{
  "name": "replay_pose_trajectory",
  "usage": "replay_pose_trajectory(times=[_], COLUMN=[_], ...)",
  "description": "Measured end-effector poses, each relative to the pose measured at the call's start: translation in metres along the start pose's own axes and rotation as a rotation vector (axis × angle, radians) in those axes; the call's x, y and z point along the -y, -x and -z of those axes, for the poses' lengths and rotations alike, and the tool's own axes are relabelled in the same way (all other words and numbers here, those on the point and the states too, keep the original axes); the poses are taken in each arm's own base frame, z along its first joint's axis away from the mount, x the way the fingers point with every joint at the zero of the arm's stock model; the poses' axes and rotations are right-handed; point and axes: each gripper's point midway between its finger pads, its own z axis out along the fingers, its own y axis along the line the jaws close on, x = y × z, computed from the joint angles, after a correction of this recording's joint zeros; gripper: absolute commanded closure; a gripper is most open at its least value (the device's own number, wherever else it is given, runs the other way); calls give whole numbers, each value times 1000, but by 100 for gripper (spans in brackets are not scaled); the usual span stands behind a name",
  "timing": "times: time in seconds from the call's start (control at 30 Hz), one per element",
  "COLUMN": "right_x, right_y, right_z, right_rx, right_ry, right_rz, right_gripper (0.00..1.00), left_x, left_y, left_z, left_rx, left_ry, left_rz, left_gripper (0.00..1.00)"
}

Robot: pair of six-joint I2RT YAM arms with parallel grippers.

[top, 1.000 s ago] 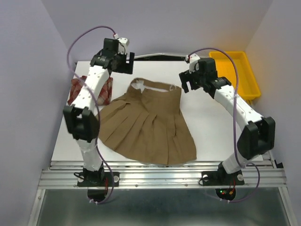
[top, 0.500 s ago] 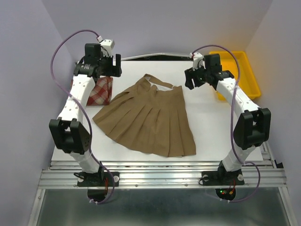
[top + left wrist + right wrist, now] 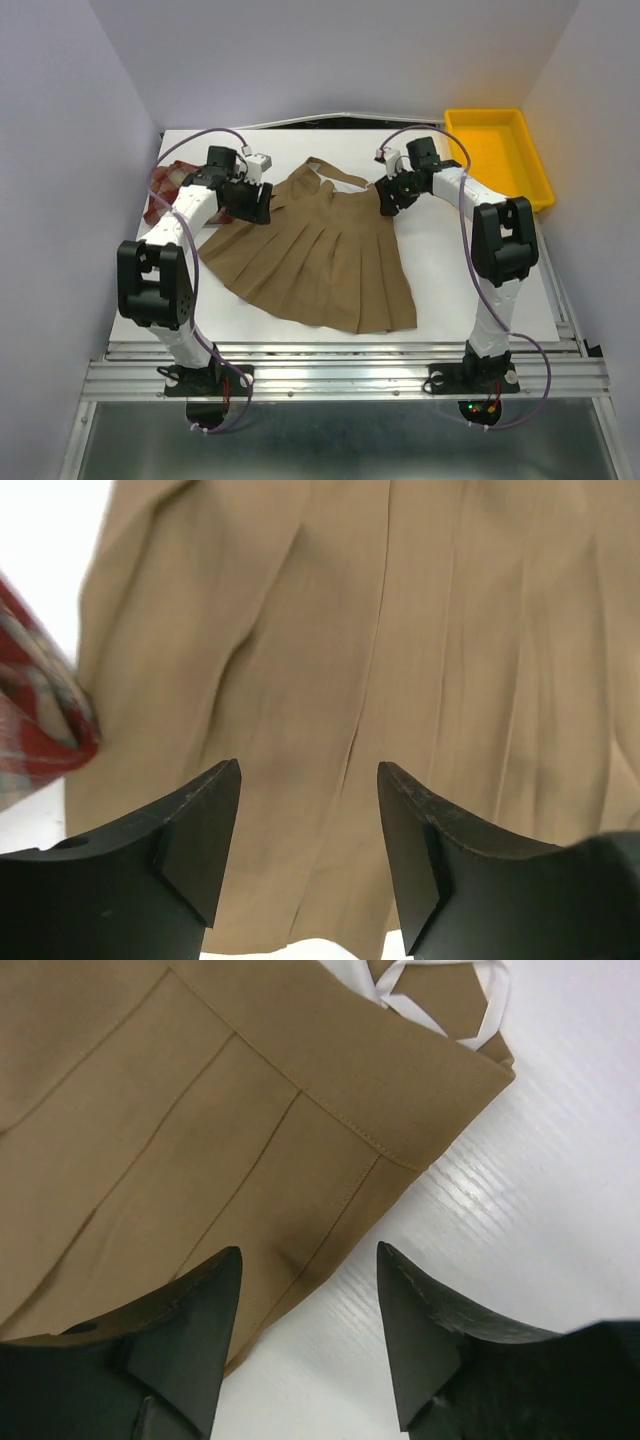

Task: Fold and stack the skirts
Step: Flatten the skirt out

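Lying flat on the table (image 3: 470, 270), the tan skirt (image 3: 320, 255) has its waistband at the far side, hem toward me. Yellow tray (image 3: 500, 150) sits far R. Plaid skirt (image 3: 168, 183) is bunched far L, just beside the tan one. My L gripper (image 3: 308, 775) hangs over its L pleats and my R gripper (image 3: 308, 1260) over the waistband's R corner, both w/ jaws apart, gripping nothing.

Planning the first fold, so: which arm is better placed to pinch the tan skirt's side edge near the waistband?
Right, probably. The right gripper hangs open with the side edge of the tan skirt running between its fingers, just below the waistband corner. The left gripper, also open, frames mostly pleats.
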Motion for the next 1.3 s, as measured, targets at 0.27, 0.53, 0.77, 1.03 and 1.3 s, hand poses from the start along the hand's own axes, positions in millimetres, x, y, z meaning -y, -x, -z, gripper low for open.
replay_pose_trajectory(times=[0.27,0.53,0.77,1.03,1.3], right_x=[-4,-38,-117,-234,-126], right_y=[-53,-110,-167,-121,-7], right_z=[-14,18,64,95,115], right_rx=[-112,-225,-391,-275,50], right_ry=[10,87,342,617,274], right_rz=[43,126,103,113,60], right_gripper=[61,66,66,55,46], left_x=[15,41,73,104,99], left_y=[-39,-70,8,111,70], left_z=[-22,-80,-140,-206,-101], left_rx=[-117,-288,-224,-21,-60], left_ry=[-38,-84,-160,-226,-159], left_rz=[-51,-97,-146,-283,-297], left_gripper=[42,44,39,15,16])
